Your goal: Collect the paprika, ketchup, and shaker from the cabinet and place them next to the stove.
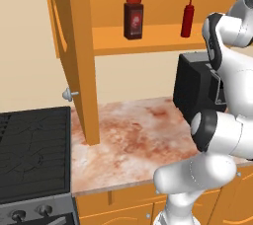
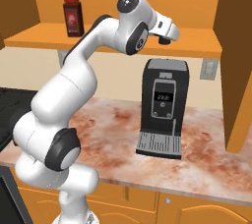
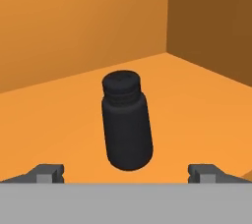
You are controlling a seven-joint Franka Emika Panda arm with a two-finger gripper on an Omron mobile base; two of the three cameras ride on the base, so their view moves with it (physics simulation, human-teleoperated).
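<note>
The black shaker (image 3: 125, 120) stands on the orange cabinet shelf (image 3: 206, 105) near its inner corner. My gripper (image 3: 126, 173) is open just in front of it, one fingertip (image 3: 49, 173) showing on each side, nothing between them. The paprika (image 1: 133, 18) (image 2: 73, 15), a dark jar with a red cap, stands on the cabinet shelf (image 1: 148, 41). To its right is the slim red ketchup (image 1: 187, 19). The stove (image 1: 32, 150) lies at the lower left, beside the counter. My hand (image 2: 166, 29) reaches in over the shelf (image 2: 49, 36), above the coffee machine.
The open cabinet door (image 1: 74, 46) hangs down over the counter's left part. A black coffee machine (image 1: 197, 91) (image 2: 165, 107) stands on the marbled counter (image 1: 133, 140) below the shelf. Drawers run under the counter edge.
</note>
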